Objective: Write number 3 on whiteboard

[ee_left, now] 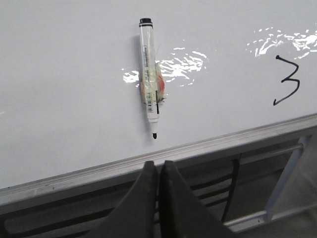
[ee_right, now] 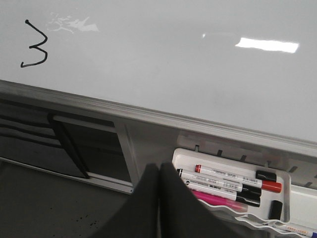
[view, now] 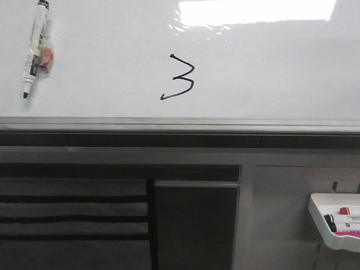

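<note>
Both pairs of fingers, left [ee_left: 158, 198] and right [ee_right: 159, 203], are pressed together, holding nothing. Beyond them the glossy whiteboard [view: 270, 67] carries the number 3 [view: 179, 77] near its grey lower rail; a marker [view: 35, 48] sticks at left, a marker tray [view: 320, 216] hangs lower right.

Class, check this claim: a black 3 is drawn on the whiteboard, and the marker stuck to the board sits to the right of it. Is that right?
Not quite. The 3 is drawn in black on the whiteboard, but the marker sits to its left, not its right, as the front view shows.
</note>
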Robot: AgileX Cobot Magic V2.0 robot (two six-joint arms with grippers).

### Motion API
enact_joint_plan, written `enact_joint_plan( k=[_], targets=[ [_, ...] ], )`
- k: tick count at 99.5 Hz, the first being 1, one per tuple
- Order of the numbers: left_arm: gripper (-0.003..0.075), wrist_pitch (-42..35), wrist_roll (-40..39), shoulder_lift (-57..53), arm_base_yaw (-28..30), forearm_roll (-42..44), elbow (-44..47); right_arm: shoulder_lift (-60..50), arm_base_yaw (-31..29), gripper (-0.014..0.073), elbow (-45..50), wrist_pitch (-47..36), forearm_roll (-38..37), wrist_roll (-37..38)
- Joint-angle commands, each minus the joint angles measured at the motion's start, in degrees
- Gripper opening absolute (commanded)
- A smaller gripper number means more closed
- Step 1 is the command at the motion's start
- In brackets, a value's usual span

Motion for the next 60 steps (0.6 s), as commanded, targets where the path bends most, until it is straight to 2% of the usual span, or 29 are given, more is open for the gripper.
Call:
enact_joint_plan(
  k=[1, 21, 37, 52, 60],
  targets=[
    [-0.002, -6.63, -0.65, -4.75, 0.63, -0.9, 1.92, 0.12, -0.45, -0.0069, -1.46, -3.57, -1.33, -0.22],
    [-0.002, -13.33, -0.65, -18.7, 5.31, -0.1, 12.68, 0.12, -0.45, -0.0069, -1.46, -3.57, -1.33, -0.22],
    [-0.002, -18.6, -1.2, -26.2, 6.18, -0.36, 20.21, 0.12, -0.45, -0.0069, -1.46, -3.57, -1.33, -0.22],
    [-0.002, -18.72, -15.91, -31.93, 6.18, 11.58, 24.12, 0.12, -0.45, -0.0069, -1.46, -3.57, -1.33, -0.22],
    [-0.002, -20.36, -18.87, -32.82, 6.18, 16.86, 25.63, 0.12, -0.45, -0.0069, -1.46, -3.57, -1.33, -0.22]
  ],
)
